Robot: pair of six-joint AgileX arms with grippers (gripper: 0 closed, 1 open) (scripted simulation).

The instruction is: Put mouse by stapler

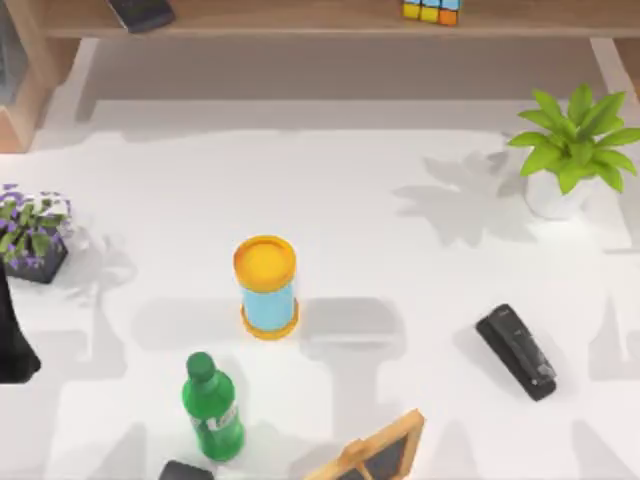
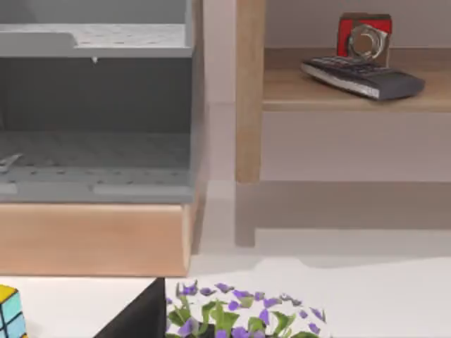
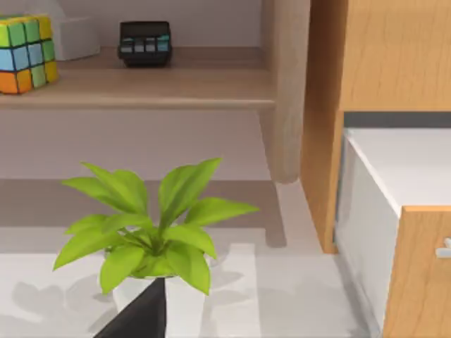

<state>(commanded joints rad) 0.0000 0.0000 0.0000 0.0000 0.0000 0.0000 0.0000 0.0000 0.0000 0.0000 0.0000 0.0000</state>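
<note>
Toward the right part of the tabletop's near edge, the stapler [image 1: 516, 352] is lying flat, its long axis running diagonally from far-left to near-right, with the small grey part sitting at the near-right end. What is probably the mouse [image 1: 186, 470] is peeking in as a dark rounded shape at the near edge, left of centre, just beside the base of the green bottle [image 1: 212, 408]; too little of it is showing to say which way it is pointing or how its long axis is lying. The two are sitting well apart, with a wooden-framed board [image 1: 375, 455] leaning between them along the near edge.

A dark piece of the left arm [image 1: 14, 345] is hanging at the left edge of the tabletop, beside the purple-flowered pot [image 1: 32, 235]. That is making the left arm the nearer one to the mouse, which is lying toward the near-right from it. Whether either gripper's fingers are apart or together, I cannot tell. The right wrist view is looking past the leafy plant [image 3: 148, 225] toward the shelf [image 3: 134, 88]. Nothing is being gripped yet, by my reading, so the task is sitting at its start.
</note>
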